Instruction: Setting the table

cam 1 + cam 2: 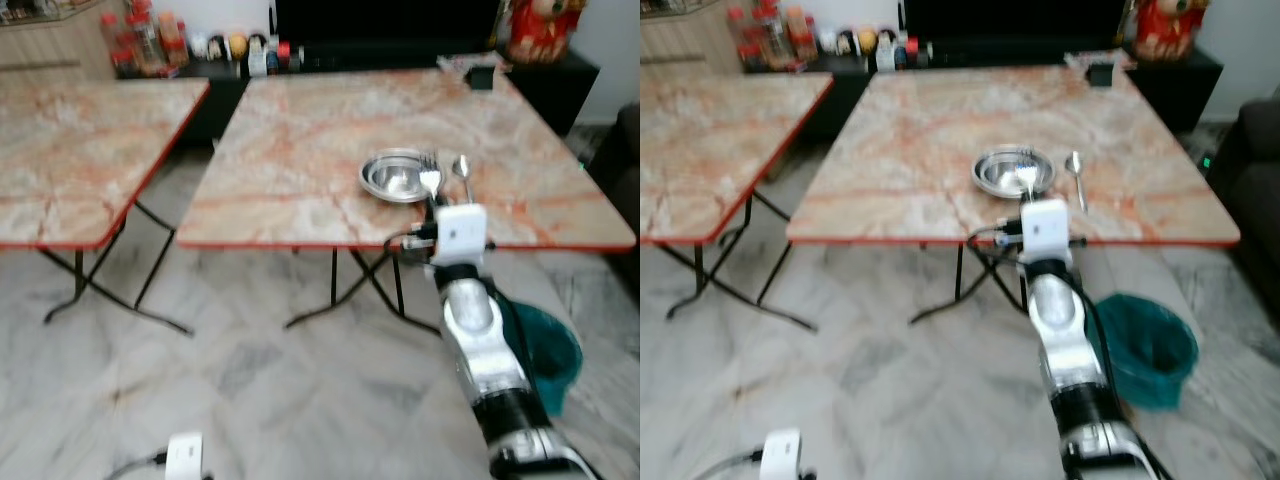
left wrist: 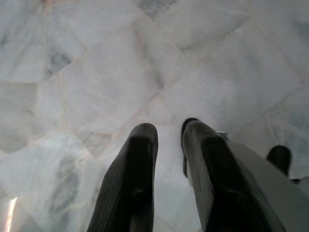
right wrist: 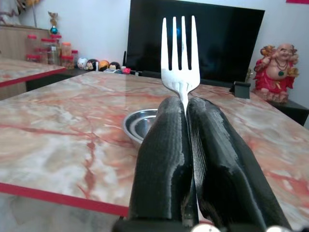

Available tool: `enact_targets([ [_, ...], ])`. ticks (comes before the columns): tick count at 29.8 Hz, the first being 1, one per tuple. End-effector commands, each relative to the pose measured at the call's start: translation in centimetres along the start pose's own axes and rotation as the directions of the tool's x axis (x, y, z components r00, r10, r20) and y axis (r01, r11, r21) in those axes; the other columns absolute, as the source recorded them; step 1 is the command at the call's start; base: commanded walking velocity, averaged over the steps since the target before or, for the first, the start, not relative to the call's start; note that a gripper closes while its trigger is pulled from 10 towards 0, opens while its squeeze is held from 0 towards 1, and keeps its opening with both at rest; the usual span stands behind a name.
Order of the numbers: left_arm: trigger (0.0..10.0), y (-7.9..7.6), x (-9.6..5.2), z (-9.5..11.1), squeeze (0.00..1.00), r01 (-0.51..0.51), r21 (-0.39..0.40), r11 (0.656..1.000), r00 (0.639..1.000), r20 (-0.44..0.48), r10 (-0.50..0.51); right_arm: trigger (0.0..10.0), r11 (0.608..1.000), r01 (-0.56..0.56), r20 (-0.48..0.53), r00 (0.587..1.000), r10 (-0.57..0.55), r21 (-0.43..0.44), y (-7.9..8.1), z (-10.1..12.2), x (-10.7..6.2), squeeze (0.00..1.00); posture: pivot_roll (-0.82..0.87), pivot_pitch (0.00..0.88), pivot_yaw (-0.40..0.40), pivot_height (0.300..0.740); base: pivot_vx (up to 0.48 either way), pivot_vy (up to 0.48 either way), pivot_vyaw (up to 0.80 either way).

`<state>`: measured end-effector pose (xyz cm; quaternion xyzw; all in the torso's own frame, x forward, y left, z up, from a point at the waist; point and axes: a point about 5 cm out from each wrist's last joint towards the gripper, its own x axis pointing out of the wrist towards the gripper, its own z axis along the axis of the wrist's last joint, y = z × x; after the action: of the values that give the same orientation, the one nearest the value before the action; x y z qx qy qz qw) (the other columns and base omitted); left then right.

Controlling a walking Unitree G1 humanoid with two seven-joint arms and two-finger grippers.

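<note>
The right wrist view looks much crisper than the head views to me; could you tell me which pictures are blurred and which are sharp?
Right wrist view: sharp, the fork clamped in the right gripper with clear tines and the steel bowl readable. Both eye views: soft all over, so the bowl, spoon and table edges smear. Left wrist view: the left gripper dark, the marble floor evenly lit and slightly soft.

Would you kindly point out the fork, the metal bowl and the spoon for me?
fork (image 3: 181, 53), right wrist view, on the tines above the gripping fingers.
metal bowl (image 1: 1000, 170), right eye view, on its inner surface.
spoon (image 1: 1074, 163), right eye view, on its bowl end.
</note>
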<state>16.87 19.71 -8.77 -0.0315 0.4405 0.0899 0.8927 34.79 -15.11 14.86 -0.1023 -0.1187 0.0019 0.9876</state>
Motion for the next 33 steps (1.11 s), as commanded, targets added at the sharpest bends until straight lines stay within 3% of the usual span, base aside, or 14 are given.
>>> enact_targets([
  [1, 10.0, 0.06, -0.03, 0.03, 0.00, 0.004, -0.025, 1.000, 1.000, 0.013, -0.004, 10.0, 1.000, 0.003, -0.003, 1.000, -0.003, 0.001, -0.17, 0.11, 0.20, 0.00, -0.02, 0.031, 0.066, 0.740, 0.000, 0.000, 0.00],
  [10, 10.0, 0.10, 0.02, 0.22, 0.00, 0.000, -0.020, 1.000, 1.000, 0.014, 0.000, 10.0, 1.000, 0.021, -0.017, 1.000, -0.021, 0.011, -0.32, -0.02, 0.28, 0.00, -0.02, 0.029, 0.066, 0.740, 0.110, 0.000, 0.00],
  [23, 10.0, 0.04, 0.03, 0.24, 0.00, 0.001, -0.016, 1.000, 1.000, 0.013, -0.001, 10.0, 0.999, 0.043, -0.042, 0.998, -0.042, 0.013, -0.58, -0.36, 0.32, 0.00, -0.02, 0.025, 0.064, 0.740, 0.273, 0.000, -0.73],
  [33, 10.0, -0.19, 0.07, 0.36, 0.00, 0.005, -0.019, 1.000, 1.000, 0.015, -0.005, 10.0, 0.998, 0.056, -0.026, 0.998, -0.056, -0.007, -0.91, -0.17, 0.38, 0.00, -0.02, 0.025, 0.060, 0.740, 0.284, 0.000, 0.00],
])
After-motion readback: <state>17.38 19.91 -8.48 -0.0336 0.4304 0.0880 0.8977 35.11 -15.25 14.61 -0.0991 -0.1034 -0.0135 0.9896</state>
